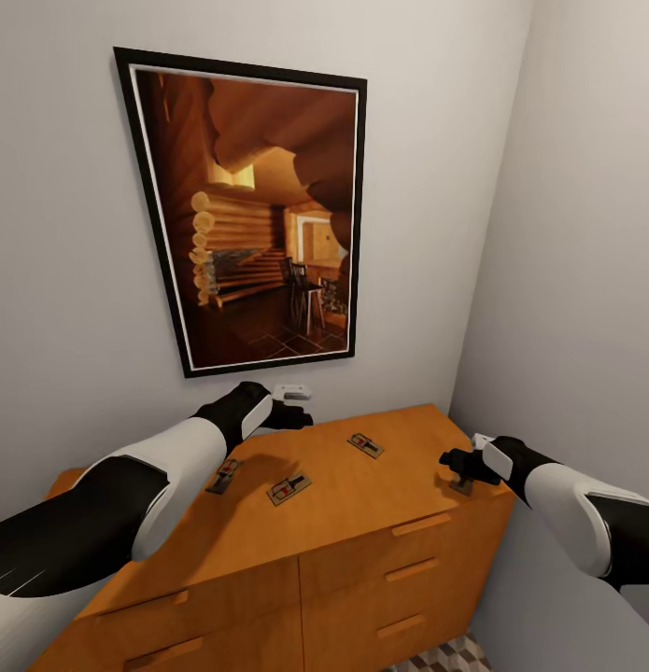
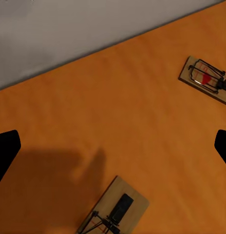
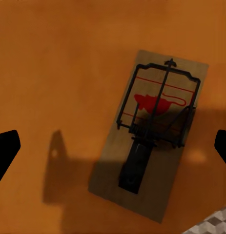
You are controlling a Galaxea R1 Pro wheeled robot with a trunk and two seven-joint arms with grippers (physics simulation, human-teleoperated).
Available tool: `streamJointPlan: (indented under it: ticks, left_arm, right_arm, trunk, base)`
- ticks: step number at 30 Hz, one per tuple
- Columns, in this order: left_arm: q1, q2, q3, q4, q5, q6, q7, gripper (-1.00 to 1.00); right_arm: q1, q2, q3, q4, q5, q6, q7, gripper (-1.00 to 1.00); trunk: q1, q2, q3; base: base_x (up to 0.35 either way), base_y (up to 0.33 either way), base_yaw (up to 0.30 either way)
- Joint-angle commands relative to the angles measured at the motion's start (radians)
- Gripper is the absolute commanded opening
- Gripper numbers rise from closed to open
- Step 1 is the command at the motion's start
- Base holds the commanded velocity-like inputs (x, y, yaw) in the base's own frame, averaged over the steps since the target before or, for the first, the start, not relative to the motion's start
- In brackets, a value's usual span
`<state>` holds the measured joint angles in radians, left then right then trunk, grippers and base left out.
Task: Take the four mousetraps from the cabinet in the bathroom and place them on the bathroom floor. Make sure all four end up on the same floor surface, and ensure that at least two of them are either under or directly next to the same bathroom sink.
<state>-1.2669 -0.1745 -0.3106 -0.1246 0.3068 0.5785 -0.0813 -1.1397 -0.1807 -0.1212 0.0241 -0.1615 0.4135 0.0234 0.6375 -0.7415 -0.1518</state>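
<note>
Orange-brown wood forms the top of the cabinet (image 1: 361, 509), which stands in a corner against pale walls, and four mousetraps lie flat on it, well apart from one another. One mousetrap (image 1: 223, 475) sits near the rear left, partly under the left arm; a second (image 1: 289, 488) lies just to its right; a third (image 1: 365, 445) lies farther back towards the middle. The fourth mousetrap (image 1: 461, 484) is at the right end, close to the edge, directly below the right claw (image 1: 452, 461).

The right wrist view looks straight down on that trap (image 3: 154, 141), with both fingertips spread wide to either side and nothing between them. The left claw (image 1: 301, 417) hovers above the rear of the top, its fingers likewise spread wide and empty. A framed picture of a log cabin interior (image 1: 259, 210) hangs on the wall above. A patch of cube-patterned bathroom floor (image 1: 445, 655) shows below the drawers.
</note>
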Motion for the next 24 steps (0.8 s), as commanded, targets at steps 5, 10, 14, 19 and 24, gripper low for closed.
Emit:
streamJointPlan:
  ticks: [5,10,14,19,24]
  left_arm:
    - [-0.001,0.000,-0.007,-0.001,0.005,0.003,-0.001,1.00]
    - [-0.001,0.000,-0.007,-0.001,0.005,0.003,-0.003,1.00]
    - [-0.002,0.000,-0.007,-0.002,0.005,0.003,-0.003,1.00]
    - [-0.001,0.000,-0.007,-0.001,0.005,0.003,-0.003,1.00]
    - [-0.001,0.000,-0.007,-0.001,0.005,0.003,-0.003,1.00]
  right_arm:
    - [-0.002,-0.006,-0.006,0.002,-0.002,0.001,0.001,1.00]
    - [-0.002,-0.012,-0.006,0.002,-0.002,0.001,0.001,1.00]
    - [-0.002,-0.019,-0.006,0.002,-0.003,0.001,0.001,1.00]
    - [-0.002,-0.024,-0.006,0.002,-0.003,0.001,0.001,1.00]
    - [0.000,-0.027,-0.006,0.002,-0.003,0.000,0.001,1.00]
  trunk:
    - [0.000,-0.001,-0.002]
    - [0.000,-0.001,-0.002]
    - [0.000,-0.001,-0.002]
    - [0.000,-0.001,-0.002]
    - [0.000,-0.001,-0.002]
  base:
    - [0.000,0.000,0.000]
    - [0.000,0.000,0.000]
    - [0.000,0.000,0.000]
    - [0.000,0.000,0.000]
    - [0.000,0.000,0.000]
